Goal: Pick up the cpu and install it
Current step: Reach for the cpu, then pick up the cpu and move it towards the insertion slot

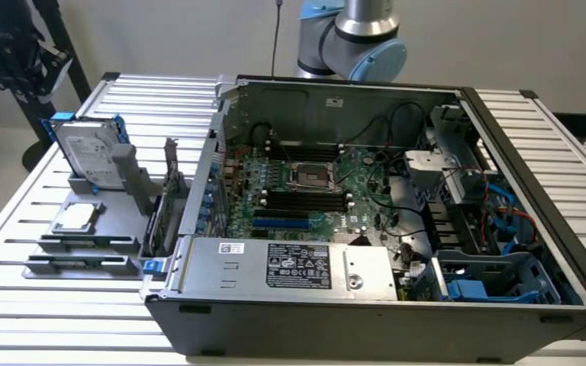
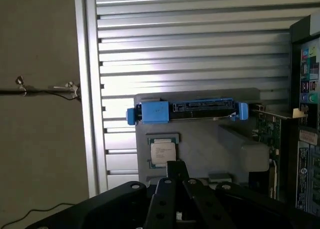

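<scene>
On the gray holder (image 2: 200,134) lies the cpu (image 2: 163,152), the end effector (image 2: 173,165) nearby, pressed together, empty.

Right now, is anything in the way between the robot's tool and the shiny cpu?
No, nothing visible is. The cpu lies uncovered, shiny side up, on its grey holder, with the shut tool in open air above it. The blue-framed hard drive stands beside the cpu, not over it.

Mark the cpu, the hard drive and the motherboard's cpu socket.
cpu (image 1: 77,217): exterior view, middle of its silver top.
hard drive (image 1: 86,156): exterior view, its silver face.
cpu socket (image 1: 308,177): exterior view, centre of its metal frame.
</scene>
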Robot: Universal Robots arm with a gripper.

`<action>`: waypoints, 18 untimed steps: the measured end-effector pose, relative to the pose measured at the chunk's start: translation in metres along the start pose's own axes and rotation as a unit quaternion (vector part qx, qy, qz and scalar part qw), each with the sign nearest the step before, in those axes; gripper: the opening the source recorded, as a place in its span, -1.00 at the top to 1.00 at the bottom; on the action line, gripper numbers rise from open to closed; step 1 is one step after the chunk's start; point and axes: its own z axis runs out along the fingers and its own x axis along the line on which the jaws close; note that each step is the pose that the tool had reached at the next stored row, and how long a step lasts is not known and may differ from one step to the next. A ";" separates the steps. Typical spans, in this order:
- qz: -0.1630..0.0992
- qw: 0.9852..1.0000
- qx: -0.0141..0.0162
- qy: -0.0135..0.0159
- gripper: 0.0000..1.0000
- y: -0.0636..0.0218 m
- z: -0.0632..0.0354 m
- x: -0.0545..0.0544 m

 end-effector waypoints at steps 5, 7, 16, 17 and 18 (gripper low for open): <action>-0.001 1.000 0.000 0.000 0.79 0.0000 0.0000 0.000; -0.001 1.000 0.000 0.000 0.79 0.0000 0.0000 0.000; -0.002 1.000 0.000 0.000 0.29 0.0000 0.0000 0.000; -0.002 1.000 0.000 0.000 0.29 0.0000 0.0001 0.000; -0.002 1.000 0.000 0.000 0.17 0.0000 0.0000 0.000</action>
